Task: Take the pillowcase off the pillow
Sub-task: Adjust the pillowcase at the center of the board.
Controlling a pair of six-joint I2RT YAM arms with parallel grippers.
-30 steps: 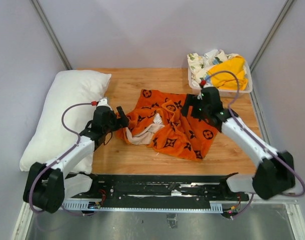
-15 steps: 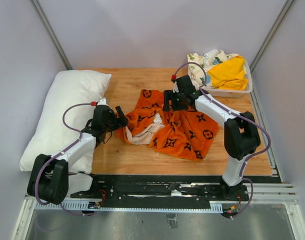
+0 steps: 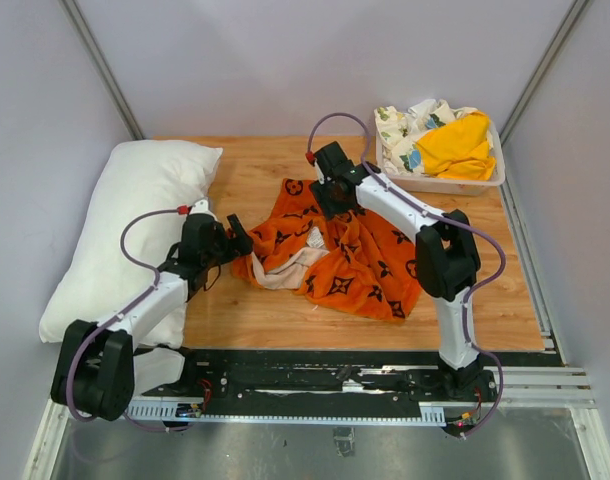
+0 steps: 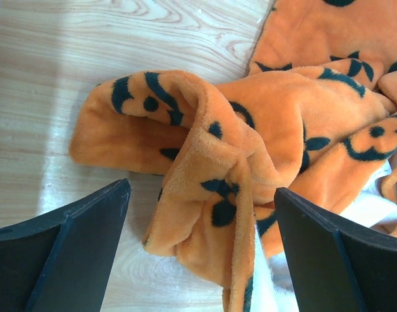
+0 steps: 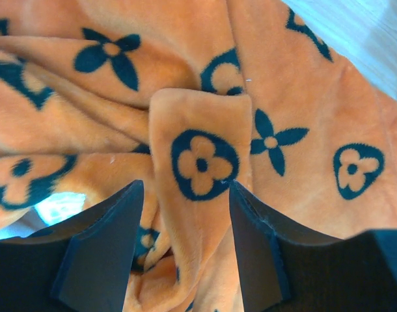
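Note:
The orange pillowcase [image 3: 360, 255] with black flower and circle motifs lies crumpled in the middle of the table, off the pillow, with white lining [image 3: 285, 270] showing at its left. The plump white pillow [image 3: 125, 220] lies along the left edge. My left gripper [image 3: 240, 240] is open at the case's left end; in the left wrist view a bunched orange fold [image 4: 211, 175] lies between its fingers [image 4: 75, 240]. My right gripper [image 3: 325, 197] is open over the case's far edge; in the right wrist view its jaws straddle a raised fold with a flower motif [image 5: 202, 162].
A clear bin [image 3: 440, 184] at the back right holds a plain yellow-orange cloth [image 3: 455, 145] and a white floral-print cloth [image 3: 397, 125]. Bare wooden table [image 3: 255, 165] shows behind the case. Grey walls close in on both sides.
My right arm has swung left from near the bin to the pillowcase's far edge. My left gripper has barely moved. The pillowcase lies as before.

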